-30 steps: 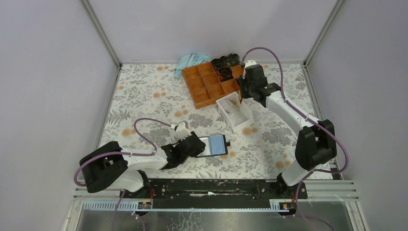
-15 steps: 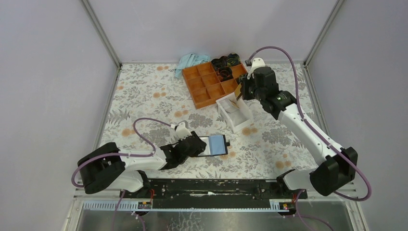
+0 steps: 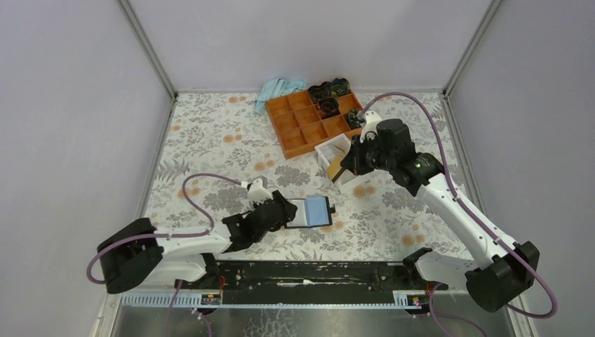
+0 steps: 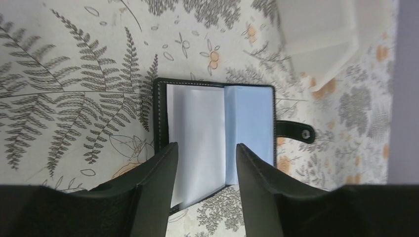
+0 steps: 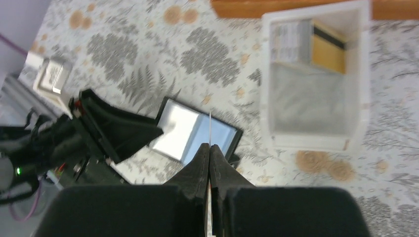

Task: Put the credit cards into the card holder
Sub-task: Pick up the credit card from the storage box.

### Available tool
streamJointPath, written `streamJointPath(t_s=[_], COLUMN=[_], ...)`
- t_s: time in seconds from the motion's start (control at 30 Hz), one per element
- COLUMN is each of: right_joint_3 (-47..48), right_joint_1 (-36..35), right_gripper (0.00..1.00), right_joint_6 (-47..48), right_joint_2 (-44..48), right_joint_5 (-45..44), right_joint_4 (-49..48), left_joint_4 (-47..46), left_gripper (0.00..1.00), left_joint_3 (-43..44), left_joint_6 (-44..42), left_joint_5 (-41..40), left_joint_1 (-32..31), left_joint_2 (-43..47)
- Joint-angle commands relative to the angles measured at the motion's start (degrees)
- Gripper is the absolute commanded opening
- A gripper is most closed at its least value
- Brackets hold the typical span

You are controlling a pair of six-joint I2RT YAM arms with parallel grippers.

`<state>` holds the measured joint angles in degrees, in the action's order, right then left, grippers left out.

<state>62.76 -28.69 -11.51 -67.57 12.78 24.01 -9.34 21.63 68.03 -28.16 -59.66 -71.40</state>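
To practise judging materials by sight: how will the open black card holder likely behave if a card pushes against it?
The card holder lies spread flat, so tipping seems unlikely. It looks thin and light, and the left gripper at its edge is open, so it may slide, perhaps flexing.

The table (image 3: 414, 210) is covered by a cloth (image 3: 210, 133) printed with grey ferns and orange flowers. It is enclosed by a plain pale back wall (image 3: 302, 35), left wall (image 3: 63, 126) and right wall (image 3: 540, 119), joined by slanted aluminium posts (image 3: 147, 49). A black rail (image 3: 316, 270) is fixed along the near edge, and everything is evenly, softly lit
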Motion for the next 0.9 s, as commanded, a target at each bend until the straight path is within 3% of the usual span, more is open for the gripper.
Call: streamJointPath(t_s=[0.0,0.23,0.57,0.87], right_joint_3=[-2.6,-8.1,-15.1,-14.3], right_joint_1=[-0.4,-0.4,-0.9,-3.2], right_gripper=[0.0,0.0,0.0,0.0], right_joint_6=[-1.2,-5.0,-6.9,-6.1], right_joint_2=[4.0,6.2,2.4,-1.1], right_joint_5=[11.4,21.5,27.3,32.2], right_joint_4=[1.6,-0.6,-6.3,-7.5], left_joint_4=[-4.3,-11.0,-12.2,-13.8], left_gripper=[0.57,0.68,0.69,0.7], left_joint_3=[-3.9,-10.7,-8.6,-4.8], left_joint_6=[-6.5,-14.2,-17.4,-26.8], left_joint_5=[-4.3,-5.1,-2.8,4.4], left_joint_1=[-0.3,-0.2,-0.3,-0.3], left_joint_2=[8.3,20.7,18.6,21.5])
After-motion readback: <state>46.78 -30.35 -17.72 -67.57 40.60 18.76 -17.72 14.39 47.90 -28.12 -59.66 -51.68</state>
